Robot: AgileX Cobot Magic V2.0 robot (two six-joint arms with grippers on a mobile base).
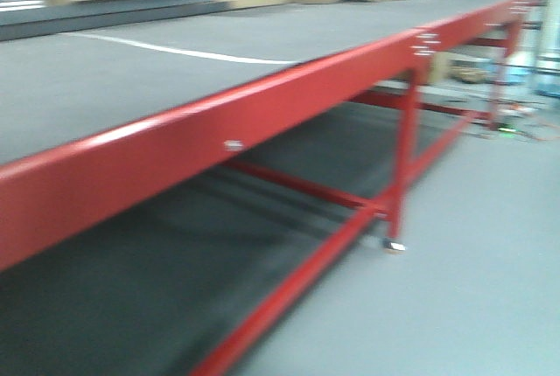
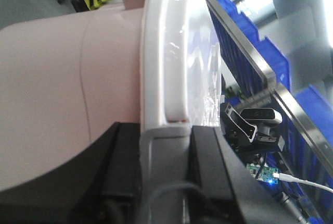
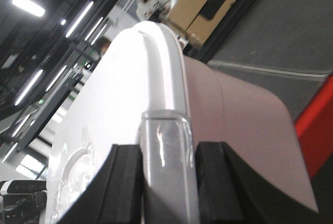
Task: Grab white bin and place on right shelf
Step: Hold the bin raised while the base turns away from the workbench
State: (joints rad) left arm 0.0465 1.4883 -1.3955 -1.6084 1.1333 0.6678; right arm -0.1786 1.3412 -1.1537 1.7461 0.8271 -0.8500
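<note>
Holding the white bin between both arms, I judge the grab done and the placing not yet begun. My left claw is closed down to the thickness of the lip of the lid. Its black pads press against either side of that white rim, and the pinkish wall of the tub runs away beside it. My right claw clamps the rim at the opposite end in the same way and has nothing else in it.

In the front view the bin's pale curved underside shows only along the top edge. It hangs above the red-edged surface and clear of it, so I take it to be carried in the air and resting on nothing. That view is smeared, and I can read little more from it.

What is left is the whole second half: bringing the bin to the right shelf, setting it down there, and opening both claws. I cannot pick out the shelf with certainty. A grey metal rail runs behind the lid in my left wrist view, with blue bins past it, but I cannot tell whether that rail belongs to the shelf I want. The bin is touching neither.
</note>
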